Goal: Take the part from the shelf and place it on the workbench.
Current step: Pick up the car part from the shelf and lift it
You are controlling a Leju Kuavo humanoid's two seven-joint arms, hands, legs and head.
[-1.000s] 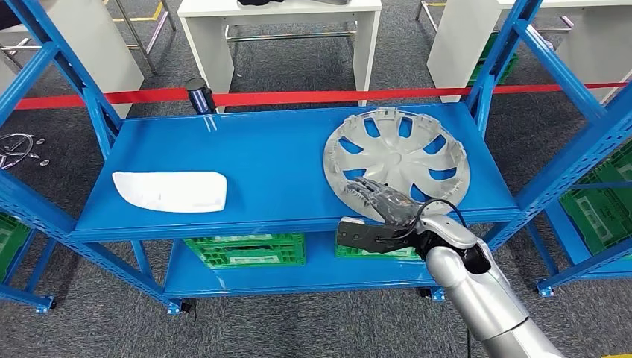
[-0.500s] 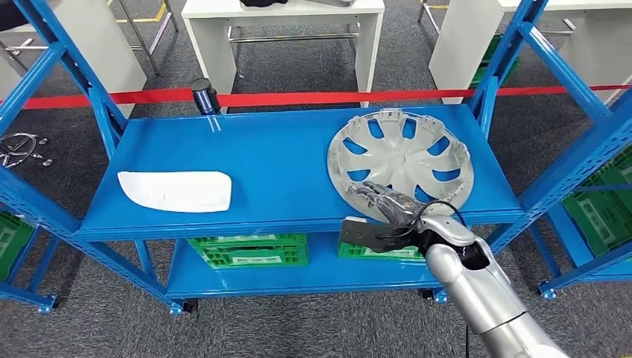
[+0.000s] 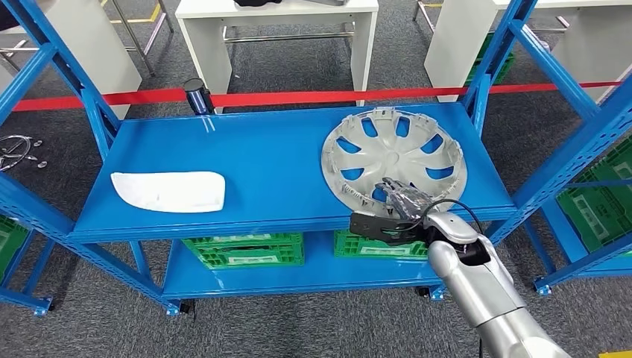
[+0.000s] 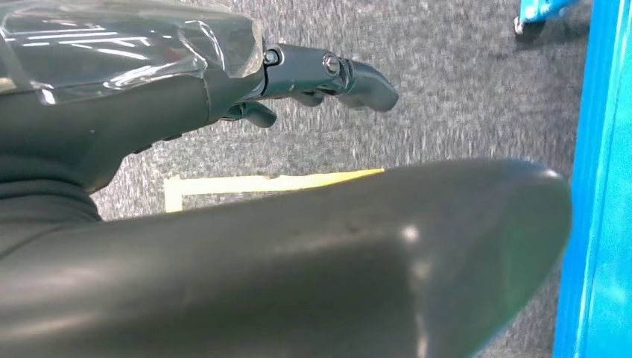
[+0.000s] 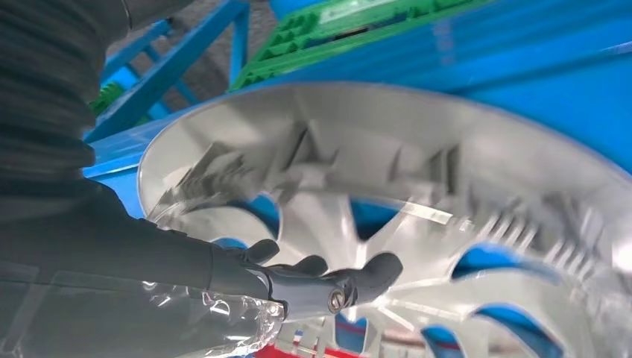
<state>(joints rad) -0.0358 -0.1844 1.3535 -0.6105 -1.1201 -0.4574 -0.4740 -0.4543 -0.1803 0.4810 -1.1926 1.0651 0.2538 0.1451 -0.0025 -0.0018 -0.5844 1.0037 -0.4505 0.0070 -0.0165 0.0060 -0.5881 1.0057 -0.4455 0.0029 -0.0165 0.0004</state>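
Right now the silver wheel cover (image 3: 395, 159), the part in question, lies on the top level of the blue shelf (image 3: 276, 160), toward its right end, with its inner ribbed side facing up. Its near rim reaches almost to the shelf's front edge. The right hand (image 3: 402, 205) sits at that near rim, with its fingers (image 3: 399, 191) laid over the edge of the cover and the black camera bracket at its wrist jutting out in front of the shelf edge. From the right wrist view the fingers (image 5: 358, 276) lie just inside the rim against the cover's spokes; whether they actually clamp it I cannot tell, since the contact side is hidden.

Further left on the same level lies a flat white panel (image 3: 169, 191), well apart from the cover. Green crates (image 3: 246, 250) stand on the level below, with pale labels on their fronts too small to read. A red tape line (image 3: 298, 98) runs behind the shelf, and a white counter (image 3: 276, 30) stands beyond it.

Meanwhile the left hand (image 4: 223, 82) hangs over grey carpet, its fingers (image 4: 350, 74) held loosely apart with nothing in them, beside a yellow floor marking (image 4: 261, 183)
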